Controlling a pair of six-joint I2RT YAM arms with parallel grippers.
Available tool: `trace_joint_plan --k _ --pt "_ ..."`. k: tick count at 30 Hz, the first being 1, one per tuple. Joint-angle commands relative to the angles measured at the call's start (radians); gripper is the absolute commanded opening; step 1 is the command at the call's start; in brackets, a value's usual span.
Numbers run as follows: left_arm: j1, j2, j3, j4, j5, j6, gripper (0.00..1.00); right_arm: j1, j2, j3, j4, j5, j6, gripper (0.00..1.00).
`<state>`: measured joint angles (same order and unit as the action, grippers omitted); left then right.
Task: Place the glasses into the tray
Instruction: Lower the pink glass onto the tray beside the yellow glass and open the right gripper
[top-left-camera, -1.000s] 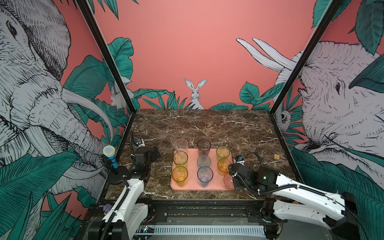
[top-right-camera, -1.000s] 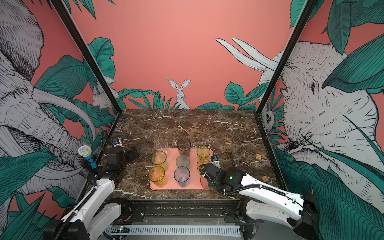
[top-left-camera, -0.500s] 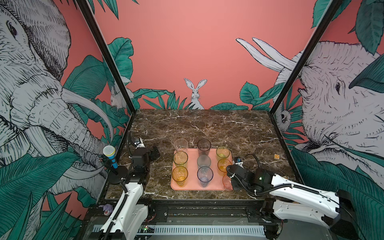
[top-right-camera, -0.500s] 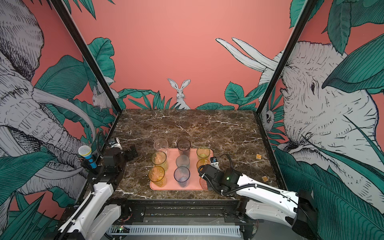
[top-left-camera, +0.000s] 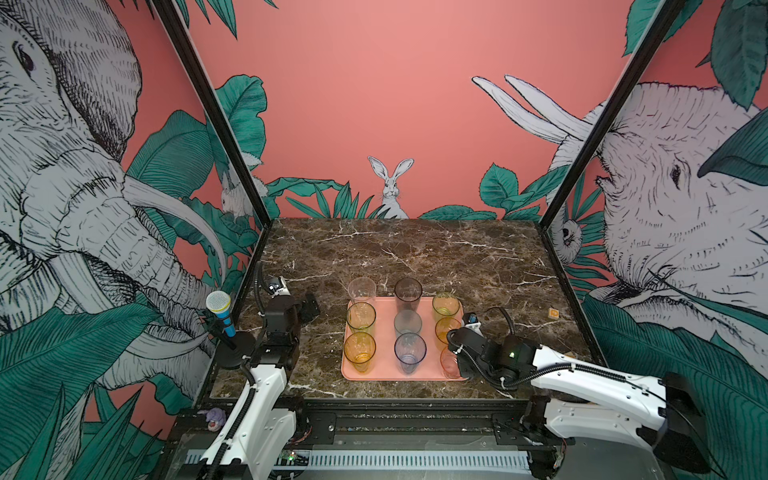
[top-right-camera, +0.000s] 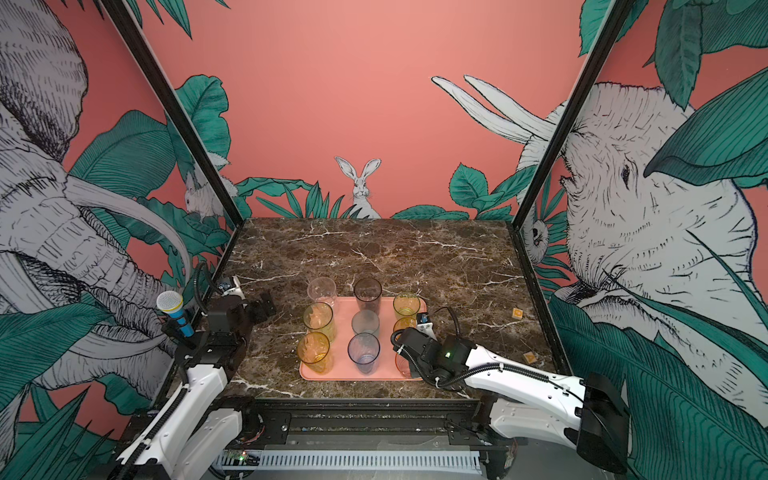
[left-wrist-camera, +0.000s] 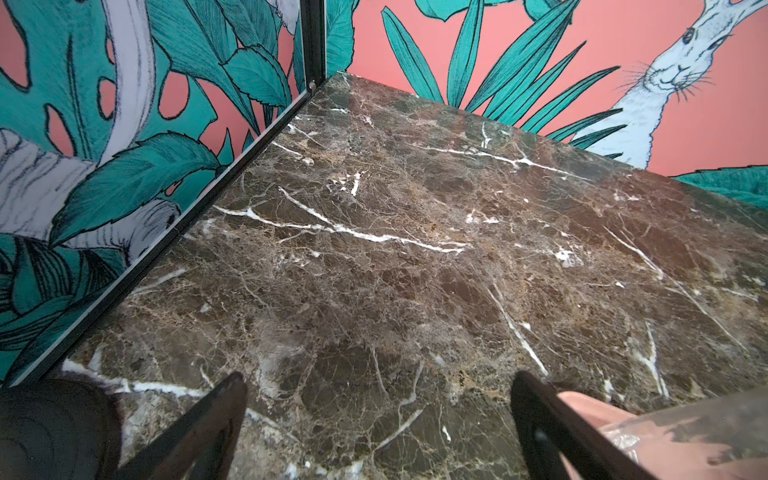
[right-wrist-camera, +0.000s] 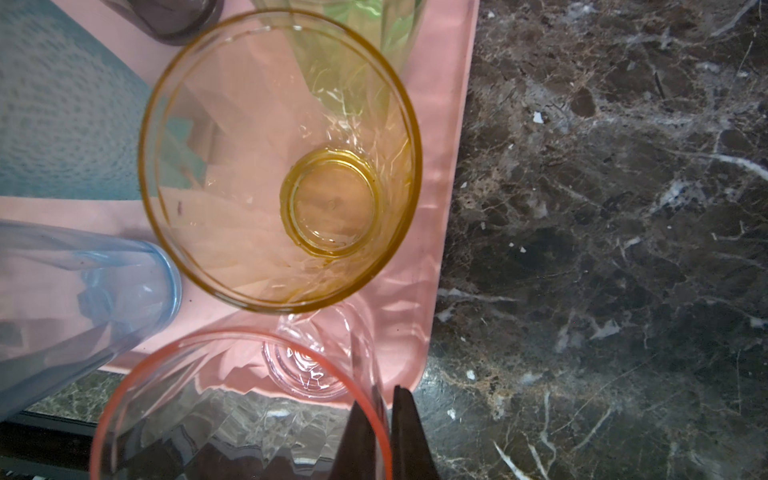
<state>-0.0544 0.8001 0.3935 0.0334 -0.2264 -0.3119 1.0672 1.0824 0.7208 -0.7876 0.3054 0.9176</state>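
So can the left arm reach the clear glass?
Probably yes: the left tool is open, empty and near the clear glass, with only bare table between them.

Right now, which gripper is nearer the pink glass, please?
Right: the right gripper grips the pink glass by its rim; the left gripper hangs open left of the tray.

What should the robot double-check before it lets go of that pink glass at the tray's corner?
1. Pink glass over tray: ok, base just inside the near right corner.
2. Glass fully set down: cannot tell.
3. Right jaws' hold: ok, shut on its rim.
4. Gap to amber glass: cannot tell, rims very close.
5. Left jaws out of the way: ok, open, empty, off to the side.
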Motion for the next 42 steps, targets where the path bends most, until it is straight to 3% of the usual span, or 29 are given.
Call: trace_joint_plan --k 1,24,33,42 --pt "-0.001 0.002 -0.014 0.026 -0.012 0.007 0.99 0.005 0.003 0.002 0.012 0.03 0.04 0.0" --pt "-0.001 0.033 -0.03 0.056 -0.028 0.022 0.99 0.002 0.056 0.007 0.038 0.022 0.023 0.0" --pt "-0.001 0.042 -0.023 0.062 -0.028 0.026 0.99 0.001 0.08 0.054 -0.012 0.015 0.02 0.22" --pt "0.0 0.052 -0.023 0.062 -0.027 0.027 0.99 -0.01 0.106 0.119 -0.08 0.003 0.014 0.37"
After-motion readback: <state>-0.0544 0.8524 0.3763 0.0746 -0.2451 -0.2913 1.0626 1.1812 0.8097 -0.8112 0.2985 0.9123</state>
